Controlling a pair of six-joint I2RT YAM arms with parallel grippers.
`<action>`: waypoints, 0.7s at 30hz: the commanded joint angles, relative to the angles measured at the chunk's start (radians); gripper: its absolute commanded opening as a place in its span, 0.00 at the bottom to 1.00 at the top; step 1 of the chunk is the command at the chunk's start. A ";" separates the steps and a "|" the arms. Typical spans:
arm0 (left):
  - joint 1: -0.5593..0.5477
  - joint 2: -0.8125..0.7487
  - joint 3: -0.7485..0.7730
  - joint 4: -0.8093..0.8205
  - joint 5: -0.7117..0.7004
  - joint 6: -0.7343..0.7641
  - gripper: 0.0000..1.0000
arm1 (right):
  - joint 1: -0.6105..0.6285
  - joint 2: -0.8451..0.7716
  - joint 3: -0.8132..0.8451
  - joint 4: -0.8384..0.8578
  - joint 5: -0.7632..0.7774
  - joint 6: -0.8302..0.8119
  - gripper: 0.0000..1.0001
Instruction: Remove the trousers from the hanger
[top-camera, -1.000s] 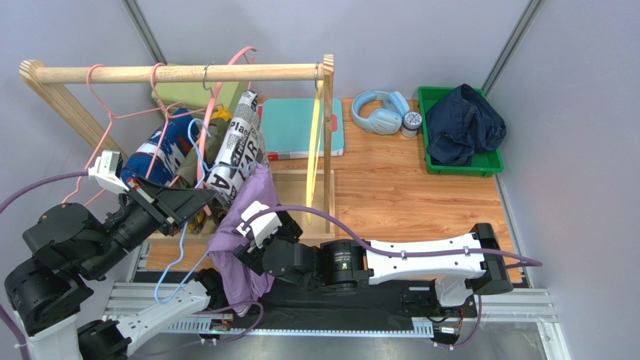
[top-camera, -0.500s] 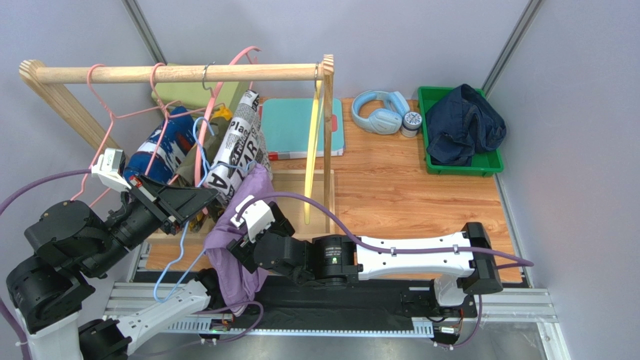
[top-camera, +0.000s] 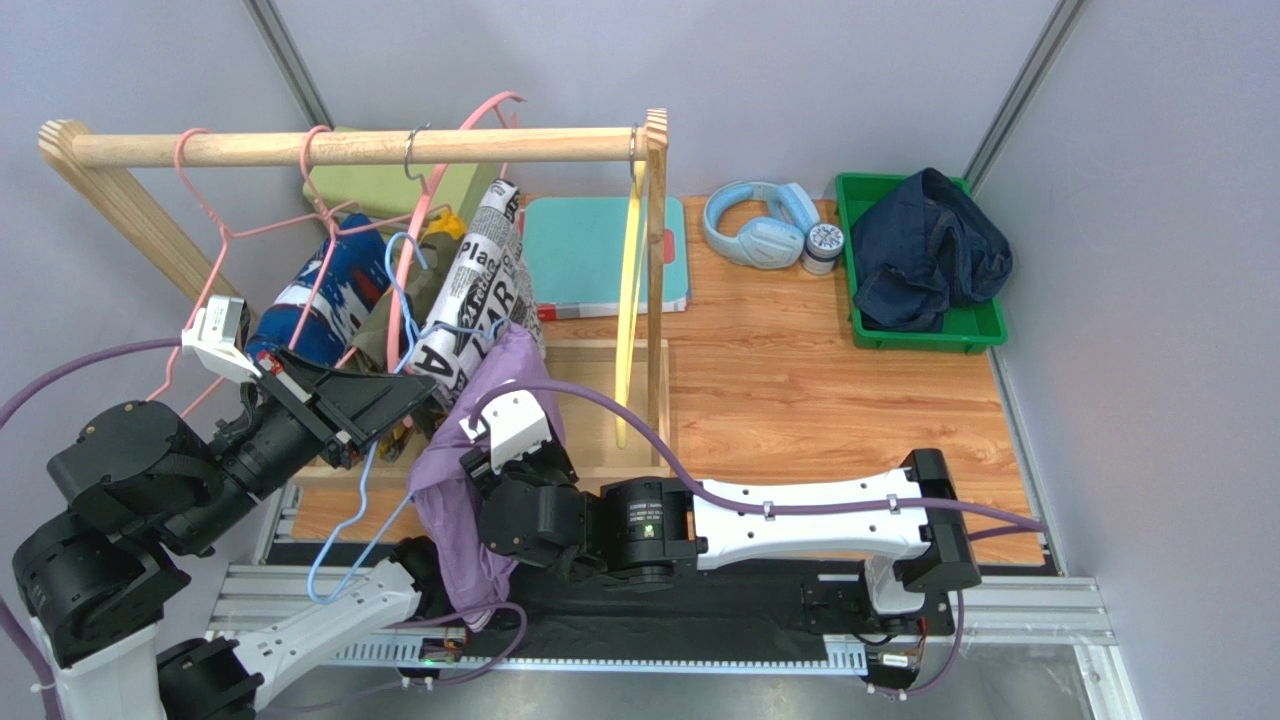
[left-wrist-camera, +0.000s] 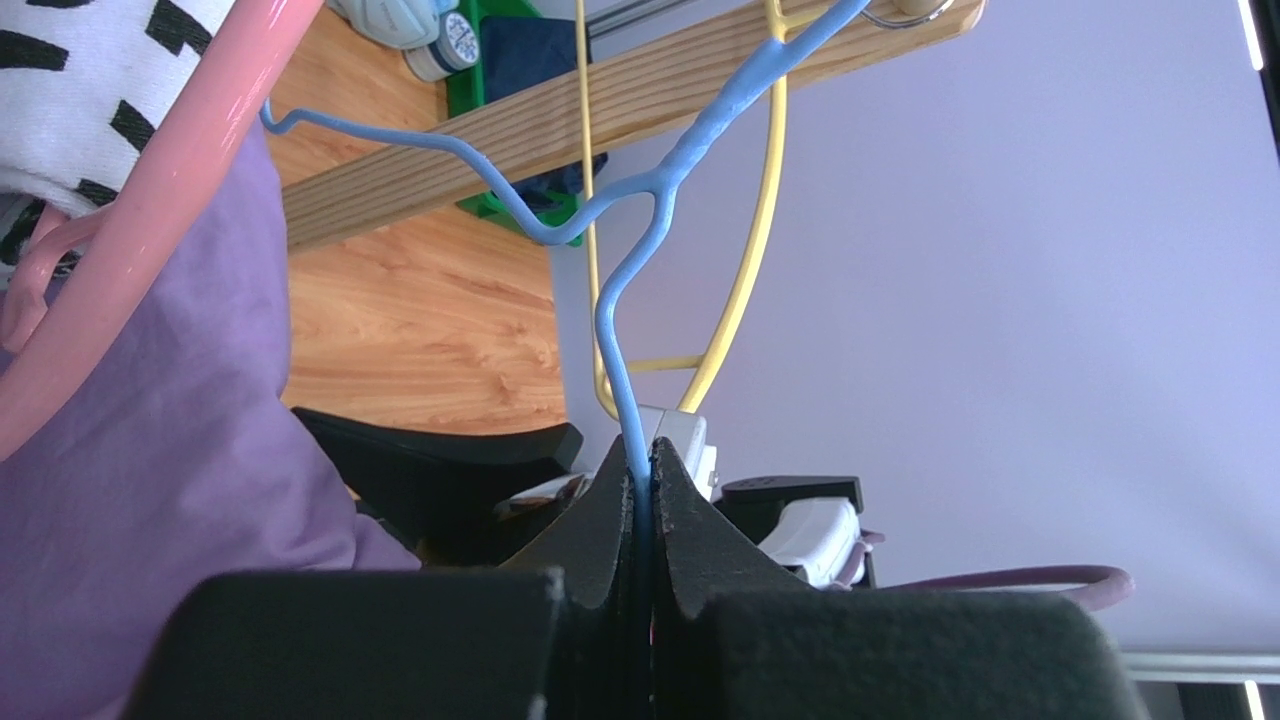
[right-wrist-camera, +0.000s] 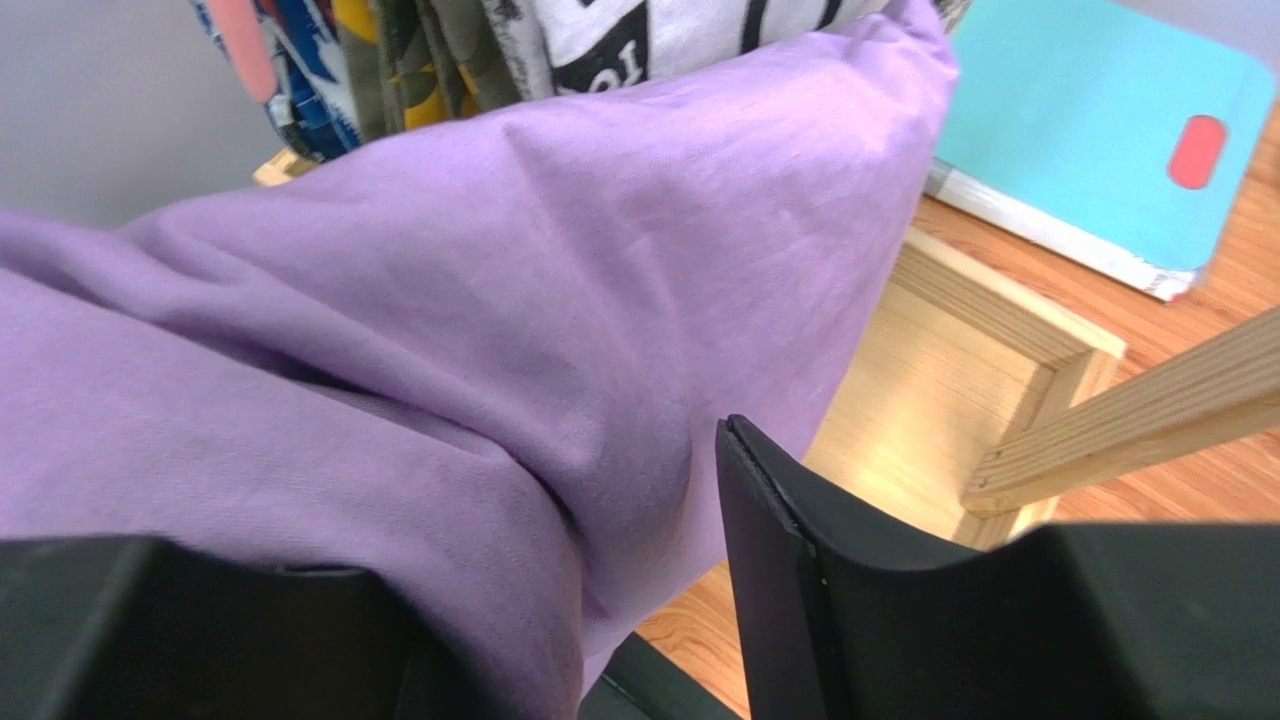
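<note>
From above, the purple trousers (top-camera: 478, 435) hung in a bunch off the near-left part of the wooden rack (top-camera: 361, 147), draped down past the table's (top-camera: 781, 390) near edge. The left tool (top-camera: 394, 399) reached in from the left at the blue hanger (top-camera: 361, 503), just beside the trousers. The right tool (top-camera: 478, 507) was buried in the purple cloth, its arm stretched along the near edge. A green bin (top-camera: 860, 333) holding dark cloth sat far right.

In the left wrist view, the left tool (left-wrist-camera: 648, 477) was pressed together on the thin wire of the blue hanger (left-wrist-camera: 613, 338), with the trousers (left-wrist-camera: 150, 465) to its left under a pink hanger (left-wrist-camera: 166, 173).

In the right wrist view, the right tool (right-wrist-camera: 601, 585) was open at the trousers (right-wrist-camera: 451, 330), the cloth lying over its left finger and only partly in the gap between its fingers (right-wrist-camera: 796, 570).
</note>
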 joint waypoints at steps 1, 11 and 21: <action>-0.003 -0.007 0.026 0.133 0.016 -0.008 0.00 | 0.004 -0.001 0.017 0.100 0.122 -0.060 0.56; -0.003 -0.006 0.026 0.135 0.027 -0.010 0.00 | 0.049 0.095 0.092 0.301 0.130 -0.330 0.75; -0.004 -0.024 0.013 0.125 0.025 -0.004 0.00 | 0.046 0.090 0.079 0.438 0.205 -0.508 0.24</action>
